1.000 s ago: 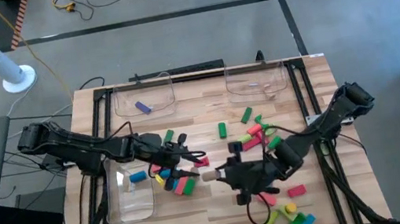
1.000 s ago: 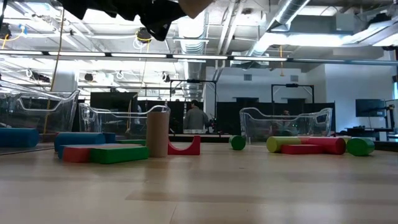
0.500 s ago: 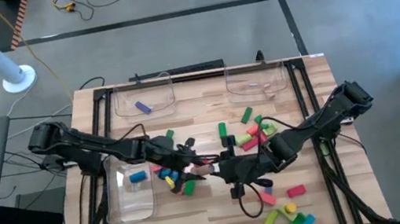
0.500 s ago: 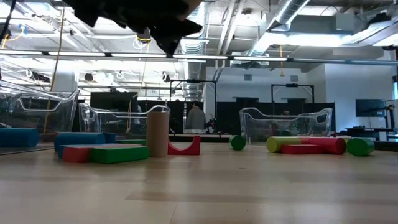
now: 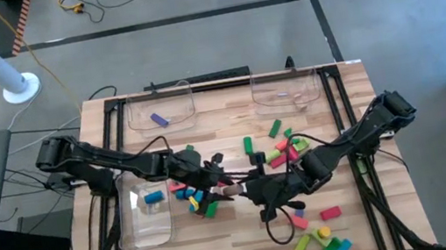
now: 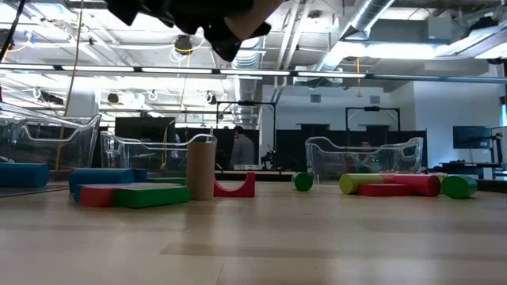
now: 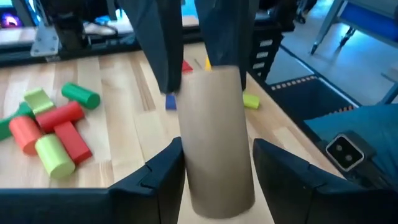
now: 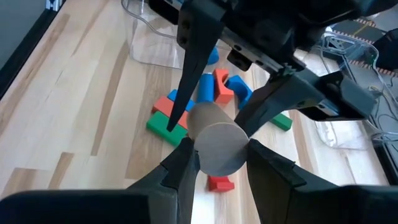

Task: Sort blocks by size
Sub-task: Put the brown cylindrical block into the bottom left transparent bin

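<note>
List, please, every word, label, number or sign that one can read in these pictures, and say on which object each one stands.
None: no readable text stands on anything.
The blocks carry plain colours, no letters or numbers.
The plain wood cylinder held between both grippers is unmarked.
The clear bins show no label.

a pale wooden bench [image 5: 249,236] carries scattered blocks [image 5: 284,149] in red, green, blue and yellow, two clear bins [image 5: 160,109] along its far edge and another [image 5: 150,216] at its left side.
</note>
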Tool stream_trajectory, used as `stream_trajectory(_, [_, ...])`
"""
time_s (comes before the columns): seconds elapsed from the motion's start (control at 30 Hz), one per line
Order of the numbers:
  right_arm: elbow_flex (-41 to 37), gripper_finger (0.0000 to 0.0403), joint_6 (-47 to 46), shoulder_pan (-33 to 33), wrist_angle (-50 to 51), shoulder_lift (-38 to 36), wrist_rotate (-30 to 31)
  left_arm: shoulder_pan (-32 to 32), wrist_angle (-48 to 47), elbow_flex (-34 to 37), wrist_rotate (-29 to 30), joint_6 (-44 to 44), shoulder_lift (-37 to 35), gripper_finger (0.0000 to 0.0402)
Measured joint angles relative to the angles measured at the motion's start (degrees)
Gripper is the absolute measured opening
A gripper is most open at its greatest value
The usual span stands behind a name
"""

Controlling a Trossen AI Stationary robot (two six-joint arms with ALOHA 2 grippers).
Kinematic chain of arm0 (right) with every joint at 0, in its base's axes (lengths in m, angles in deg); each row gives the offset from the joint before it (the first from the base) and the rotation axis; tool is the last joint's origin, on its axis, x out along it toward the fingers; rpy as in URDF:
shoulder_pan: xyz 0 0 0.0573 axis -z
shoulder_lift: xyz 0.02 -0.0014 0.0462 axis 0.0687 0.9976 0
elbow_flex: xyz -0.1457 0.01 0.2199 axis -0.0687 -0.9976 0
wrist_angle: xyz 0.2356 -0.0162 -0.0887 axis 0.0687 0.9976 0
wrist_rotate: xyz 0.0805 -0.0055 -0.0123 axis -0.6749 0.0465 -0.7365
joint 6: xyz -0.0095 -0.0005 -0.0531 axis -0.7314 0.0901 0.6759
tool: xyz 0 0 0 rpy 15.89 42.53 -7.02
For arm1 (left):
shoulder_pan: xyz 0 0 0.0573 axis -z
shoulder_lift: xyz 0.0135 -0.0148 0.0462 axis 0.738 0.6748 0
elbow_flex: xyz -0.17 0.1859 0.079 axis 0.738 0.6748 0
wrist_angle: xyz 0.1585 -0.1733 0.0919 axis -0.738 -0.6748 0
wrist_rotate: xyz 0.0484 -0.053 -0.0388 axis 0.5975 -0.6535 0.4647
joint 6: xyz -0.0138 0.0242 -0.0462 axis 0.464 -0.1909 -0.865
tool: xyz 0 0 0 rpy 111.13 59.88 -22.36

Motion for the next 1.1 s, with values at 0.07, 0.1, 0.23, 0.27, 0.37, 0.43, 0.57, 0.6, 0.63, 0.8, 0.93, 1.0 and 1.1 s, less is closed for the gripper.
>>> stream_trajectory(0.07, [0.0, 0.0148, 0.0, 0.0, 0.1, 0.0, 0.1, 0.0, -0.5, 0.0, 0.1, 0.0, 0.0, 0.018])
stream_trajectory(0.1, [0.0, 0.0148, 0.0, 0.1, 0.1, 0.0, 0.2, 0.0, -0.5, 0.0, 0.1, 0.0, 0.0, 0.018])
stream_trajectory(0.23, [0.0, 0.0148, 0.1, 0.1, 0.2, 0.0, 0.2, 0.0, -0.3, 0.0, 0.3, 0.0, 0.0, 0.018])
stream_trajectory(0.27, [0.0, 0.0148, 0.1, 0.1, 0.1, 0.0, 0.2, 0.0, -0.2, 0.0, 0.4, 0.0, 0.0, 0.0179])
stream_trajectory(0.37, [0.0, 0.0148, 0.1, 0.1, 0.1, 0.0, 0.3, 0.0, -0.1, 0.0, 1.3, 0.0, 0.0, 0.0168])
stream_trajectory(0.43, [0.0, 0.0148, 0.0, 0.1, 0.1, 0.0, 0.3, 0.0, -0.2, 0.0, 1.4, 0.0, 0.0, 0.0154])
stream_trajectory(0.57, [0.0, 0.0148, -0.6, 0.1, -0.2, 0.0, 0.4, -0.1, -0.2, 0.0, 1.8, 0.1, 0.0, 0.0128])
stream_trajectory(0.6, [0.0, 0.0148, -0.7, 0.1, -0.2, 0.0, 0.4, -0.1, -0.3, 0.0, 1.8, 0.0, 0.0, 0.0127])
stream_trajectory(0.63, [0.0, 0.0148, -0.7, 0.1, -0.2, 0.0, 0.4, -0.1, -0.4, 0.0, 1.8, 0.0, 0.0, 0.0127])
stream_trajectory(0.8, [0.0, 0.0154, -1.1, 0.1, -0.1, 0.0, 0.3, -0.1, -1.0, 0.0, 1.8, 0.1, 0.0, 0.0129])
stream_trajectory(0.93, [0.0, 0.0175, -1.6, 0.1, 0.2, 0.0, 0.5, -0.1, -1.6, 0.0, 1.8, 0.1, -0.1, 0.0129])
stream_trajectory(1.0, [0.0, 0.019, -2.4, -0.1, 1.2, 0.0, 1.7, 0.0, -3.4, 0.1, 1.5, 0.4, -0.5, 0.0129])
stream_trajectory(1.1, [0.0, 0.0215, -3.4, -0.3, 2.6, 0.0, 2.9, 0.2, -5.9, 0.1, 1.2, 1.2, -1.7, 0.0129])
